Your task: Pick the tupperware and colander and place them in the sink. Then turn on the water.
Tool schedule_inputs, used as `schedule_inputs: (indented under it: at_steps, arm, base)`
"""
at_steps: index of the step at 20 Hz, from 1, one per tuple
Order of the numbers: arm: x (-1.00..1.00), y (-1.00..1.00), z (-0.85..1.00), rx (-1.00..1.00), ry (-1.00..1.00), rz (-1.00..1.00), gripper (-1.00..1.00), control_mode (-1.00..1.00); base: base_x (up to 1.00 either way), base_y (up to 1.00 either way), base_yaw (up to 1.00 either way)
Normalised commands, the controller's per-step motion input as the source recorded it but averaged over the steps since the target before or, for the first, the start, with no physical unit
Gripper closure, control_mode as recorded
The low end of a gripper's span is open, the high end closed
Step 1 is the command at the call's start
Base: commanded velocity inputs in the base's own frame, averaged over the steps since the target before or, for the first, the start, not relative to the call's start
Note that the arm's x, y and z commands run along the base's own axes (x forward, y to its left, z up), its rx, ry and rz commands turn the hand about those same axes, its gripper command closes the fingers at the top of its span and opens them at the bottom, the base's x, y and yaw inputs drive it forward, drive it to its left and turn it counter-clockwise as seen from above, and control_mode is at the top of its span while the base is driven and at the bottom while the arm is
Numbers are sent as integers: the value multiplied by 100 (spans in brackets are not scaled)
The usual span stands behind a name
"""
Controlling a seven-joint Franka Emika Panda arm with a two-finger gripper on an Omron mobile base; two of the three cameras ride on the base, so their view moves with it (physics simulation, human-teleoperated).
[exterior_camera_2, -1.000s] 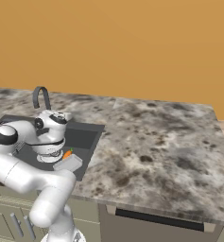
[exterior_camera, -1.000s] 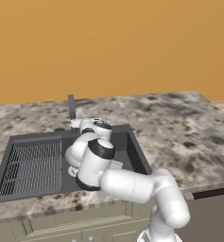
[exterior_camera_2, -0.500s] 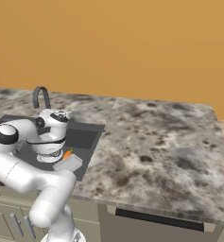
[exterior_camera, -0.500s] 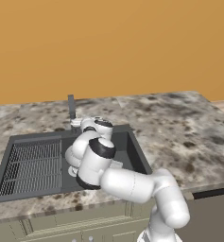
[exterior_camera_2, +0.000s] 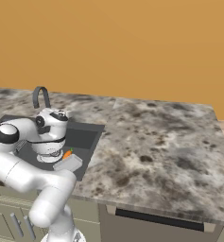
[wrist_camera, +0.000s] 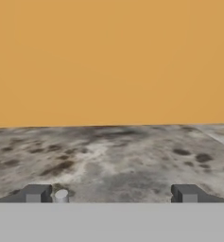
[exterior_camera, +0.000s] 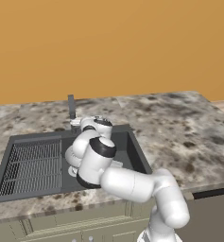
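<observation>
- Compared with a second ago, almost nothing is changed: the two-finger gripper (wrist_camera: 111, 194) is kept spread wide and empty beside the dark upright faucet (exterior_camera: 71, 106). The water seems to be the next step.
- In the dark grey recessed sink (exterior_camera: 134, 152) are found the translucent rectangular tupperware (exterior_camera_2: 68, 163), the round white colander (exterior_camera_2: 49, 157) and a small orange piece (exterior_camera_2: 67, 154). No stream is seen.

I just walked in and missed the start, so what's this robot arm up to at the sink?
The white arm is reaching over the sink toward the faucet. Its end effector is open and holds nothing. The tupperware and colander already lie in the basin. No water is visibly running.
</observation>
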Motion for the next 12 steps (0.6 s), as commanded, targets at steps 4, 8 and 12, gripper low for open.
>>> schedule_inputs:
  at_steps: [4,8,12]
  arm:
    - [10,2,0,0,0,0,-100,-100]
    - [6,-1,0,0,0,0,-100,-100]
    - [5,-3,0,0,0,0,-100,-100]
  base:
    - [0,0,0]
    - [0,0,0]
    - [0,0,0]
